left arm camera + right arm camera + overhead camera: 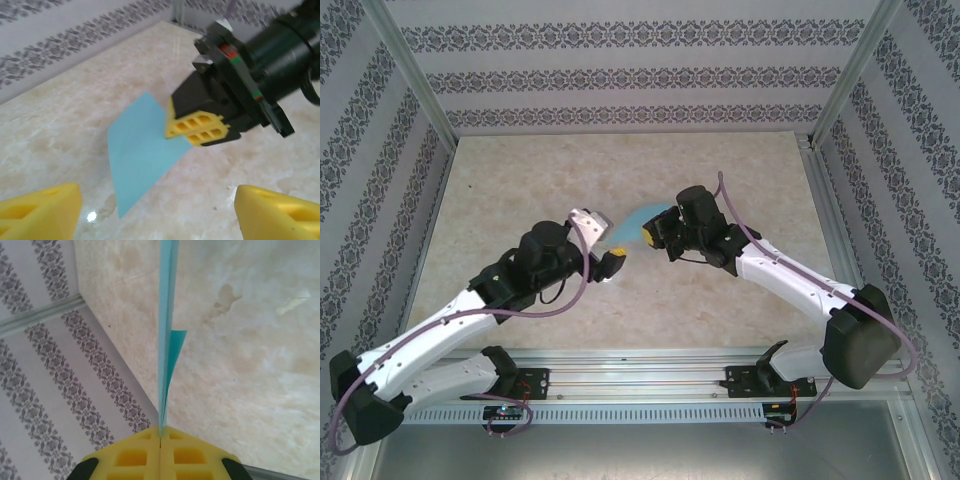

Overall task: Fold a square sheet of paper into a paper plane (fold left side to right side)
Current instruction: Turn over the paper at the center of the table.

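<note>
From where I stand I count two arms, two grippers and one piece of paper on one marbled table, with patterned walls round three sides.

The square sheet of paper is light blue and is held up near the middle of the table, between the two grippers. The right gripper has it. Its yellow pads are pressed together on one edge of the sheet, with no gap between them. The left gripper is just beside the sheet and holds nothing. Its two yellow fingers stand wide apart, one at each lower corner of its own camera's view, clear of the paper.

From overhead the sheet is a small pale patch, partly covered by the right gripper. The left wrist camera gives much more. It shows the flat blue face as a slanted four-sided shape running down from the right gripper's pads, and one white glare spot on the marble near the sheet's low corner. I cannot tell whether that corner touches the table.

The right wrist camera sees the sheet edge-on, as a thin blue line rising straight out of the seam between the closed pads. It also shows one darker blue flap standing off to the side of that line, so the paper is not a single flat layer there.
</note>
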`<state>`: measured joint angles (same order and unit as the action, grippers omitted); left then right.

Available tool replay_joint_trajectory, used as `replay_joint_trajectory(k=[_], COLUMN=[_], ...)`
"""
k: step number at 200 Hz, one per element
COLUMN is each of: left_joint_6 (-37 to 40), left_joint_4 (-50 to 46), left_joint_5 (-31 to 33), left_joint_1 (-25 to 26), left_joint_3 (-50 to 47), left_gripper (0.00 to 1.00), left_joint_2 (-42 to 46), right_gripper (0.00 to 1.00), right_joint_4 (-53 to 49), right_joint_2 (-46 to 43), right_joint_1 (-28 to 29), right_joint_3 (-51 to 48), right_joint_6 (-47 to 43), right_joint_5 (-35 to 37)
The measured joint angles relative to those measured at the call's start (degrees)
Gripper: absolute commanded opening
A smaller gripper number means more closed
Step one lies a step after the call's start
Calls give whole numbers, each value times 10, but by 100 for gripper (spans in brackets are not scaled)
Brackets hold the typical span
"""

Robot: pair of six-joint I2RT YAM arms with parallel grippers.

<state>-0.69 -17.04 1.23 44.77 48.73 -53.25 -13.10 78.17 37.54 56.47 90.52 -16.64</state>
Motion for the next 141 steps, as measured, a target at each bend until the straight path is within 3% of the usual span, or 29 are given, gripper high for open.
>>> replay_joint_trajectory(k=[55, 94, 141], left_joint_6=[-209, -399, -627], left_joint_4=[-14, 7, 163], left_joint_5=[-43, -153, -277], left_joint_1=[-189, -297, -335], left_joint_3=[-37, -113, -267], left_gripper=[100, 100, 96], left_joint_2=[80, 42, -39], right_gripper=[0, 0, 0], right_joint_4=[214, 309, 435], right_joint_2=[41, 110, 115], right_joint_1=[-5, -1, -2], right_joint_3=[-60, -110, -147], right_joint_6=[-205, -260, -229], right_joint_5=[-118, -176, -210])
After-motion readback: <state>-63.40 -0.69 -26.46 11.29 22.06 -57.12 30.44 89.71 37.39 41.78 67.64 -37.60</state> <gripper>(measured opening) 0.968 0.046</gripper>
